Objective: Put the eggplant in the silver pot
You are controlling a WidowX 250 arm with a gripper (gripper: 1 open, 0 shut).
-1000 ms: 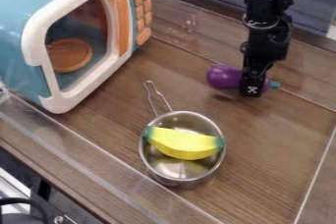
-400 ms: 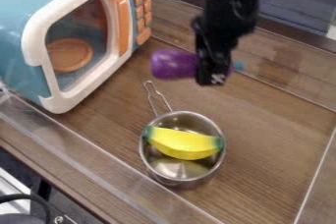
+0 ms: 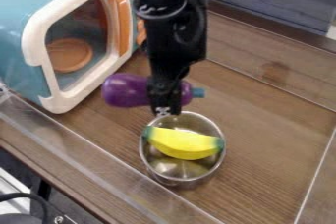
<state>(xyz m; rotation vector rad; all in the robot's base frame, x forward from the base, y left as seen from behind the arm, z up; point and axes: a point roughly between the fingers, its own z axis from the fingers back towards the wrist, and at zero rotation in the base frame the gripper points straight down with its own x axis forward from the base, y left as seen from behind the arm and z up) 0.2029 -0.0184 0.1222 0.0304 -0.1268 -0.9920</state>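
Note:
The purple eggplant hangs crosswise in my gripper, which is shut on it near its green stem end. The black arm comes down from the top of the camera view. The eggplant is off the wood, just beyond the far-left rim of the silver pot. That shiny round pot sits near the front of the table. Its wire handle is mostly hidden behind the gripper.
A yellow banana-like toy lies inside the pot and fills much of it. A teal-and-white toy microwave stands at the left, close to the eggplant. The wooden table's front edge runs diagonally at the bottom left.
The gripper has lifted the eggplant from the table's right side. It carried it left and toward the front, from well to the right of the microwave to just behind the pot.

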